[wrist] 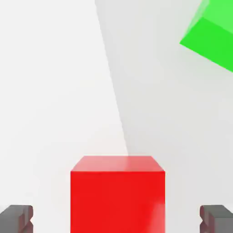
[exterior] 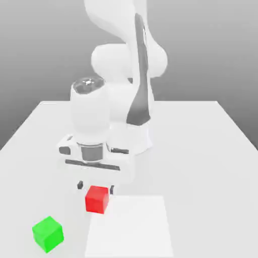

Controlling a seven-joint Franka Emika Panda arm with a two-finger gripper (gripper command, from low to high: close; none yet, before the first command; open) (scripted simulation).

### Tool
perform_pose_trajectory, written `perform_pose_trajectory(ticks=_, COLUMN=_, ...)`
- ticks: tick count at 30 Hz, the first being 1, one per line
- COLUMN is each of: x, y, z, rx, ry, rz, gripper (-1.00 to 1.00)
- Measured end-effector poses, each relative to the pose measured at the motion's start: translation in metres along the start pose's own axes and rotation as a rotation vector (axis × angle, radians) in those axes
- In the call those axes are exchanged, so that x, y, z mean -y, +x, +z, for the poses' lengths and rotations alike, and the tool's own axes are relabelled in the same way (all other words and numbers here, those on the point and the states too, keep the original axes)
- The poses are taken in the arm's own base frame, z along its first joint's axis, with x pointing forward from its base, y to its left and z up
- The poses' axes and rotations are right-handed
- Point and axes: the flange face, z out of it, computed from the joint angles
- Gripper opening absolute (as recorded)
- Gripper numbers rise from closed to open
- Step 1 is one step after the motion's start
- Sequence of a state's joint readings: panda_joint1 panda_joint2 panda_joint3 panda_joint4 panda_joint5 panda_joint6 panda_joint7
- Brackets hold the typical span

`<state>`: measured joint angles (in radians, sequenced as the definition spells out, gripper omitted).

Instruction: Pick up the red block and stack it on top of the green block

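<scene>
Gripper spread wide, poss. just above red block, fingers clear either side; green block nearby.

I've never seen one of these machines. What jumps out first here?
A big white arm bends down over a pale table. Its hand is open, a finger on each side of a bright red block. A green block sits apart from it, nearer the exterior view's left.
</scene>
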<state>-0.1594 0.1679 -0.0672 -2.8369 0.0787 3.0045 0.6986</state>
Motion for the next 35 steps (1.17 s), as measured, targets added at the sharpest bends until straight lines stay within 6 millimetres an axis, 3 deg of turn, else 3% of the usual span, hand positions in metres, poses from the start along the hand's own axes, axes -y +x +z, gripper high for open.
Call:
perform_pose_trajectory(ticks=1, x=-0.001, y=-0.001, z=0.007, rx=0.0, ry=0.0, rz=0.0, gripper=-1.0)
perform_pose_trajectory(ticks=8, x=-0.001, y=-0.001, z=0.008, rx=0.0, ry=0.0, rz=0.001, gripper=-1.0)
perform_pose_trajectory(ticks=15, x=-0.001, y=0.0, z=-0.047, rx=0.001, ry=0.0, rz=0.002, gripper=-1.0)
perform_pose_trajectory(ticks=27, x=0.025, y=0.136, z=-0.087, rx=0.003, ry=0.001, rz=0.076, gripper=-1.0)
perform_pose_trajectory(ticks=31, x=0.028, y=0.145, z=-0.045, rx=0.001, ry=0.001, rz=0.077, gripper=-1.0)
perform_pose_trajectory(ticks=32, x=0.027, y=0.145, z=-0.034, rx=0.001, ry=0.0, rz=0.077, gripper=1.0)
perform_pose_trajectory(ticks=35, x=0.027, y=0.145, z=-0.034, rx=0.001, ry=0.0, rz=0.077, gripper=1.0)
